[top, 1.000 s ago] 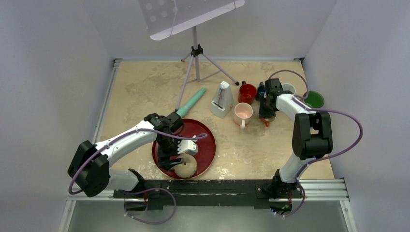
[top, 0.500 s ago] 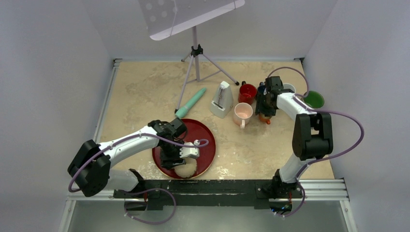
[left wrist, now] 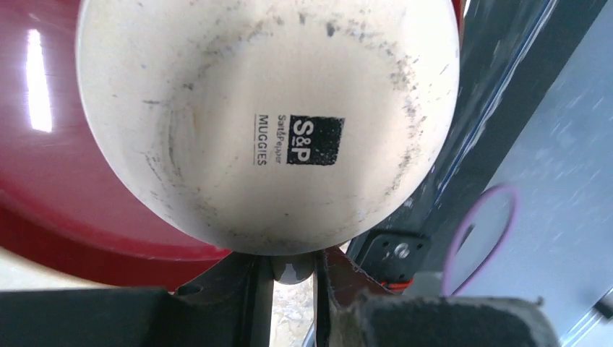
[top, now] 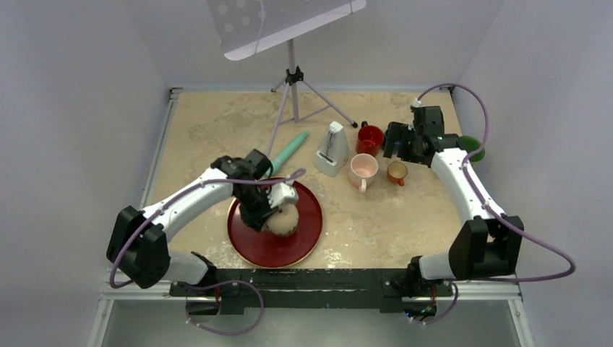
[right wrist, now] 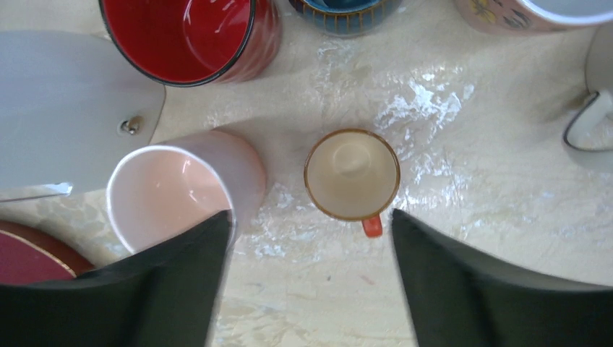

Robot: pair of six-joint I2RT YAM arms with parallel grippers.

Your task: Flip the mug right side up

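Note:
The cream mug (top: 283, 219) hangs over the red plate (top: 254, 244), and whether it touches the plate I cannot tell. In the left wrist view the mug (left wrist: 275, 123) shows its scuffed, printed base. My left gripper (left wrist: 293, 271) is shut on the mug's handle, which sits pinched between the fingers. From above, the left gripper (top: 266, 208) is at the mug's left side. My right gripper (right wrist: 311, 215) stands open above a small upright cup (right wrist: 352, 173) with an orange handle and holds nothing.
A pink mug (top: 362, 168), a red mug (top: 370, 137) and a white metronome (top: 332, 148) stand mid-table beside the small cup (top: 395, 172). A blue cup (right wrist: 343, 11) sits behind them. A teal tube (top: 287, 152) and a music stand's tripod (top: 293, 79) lie farther back.
My left gripper closed on the mug's handle and carried it from the plate's near edge toward its middle. My right gripper opened, let go of the small cup and drew back and up.

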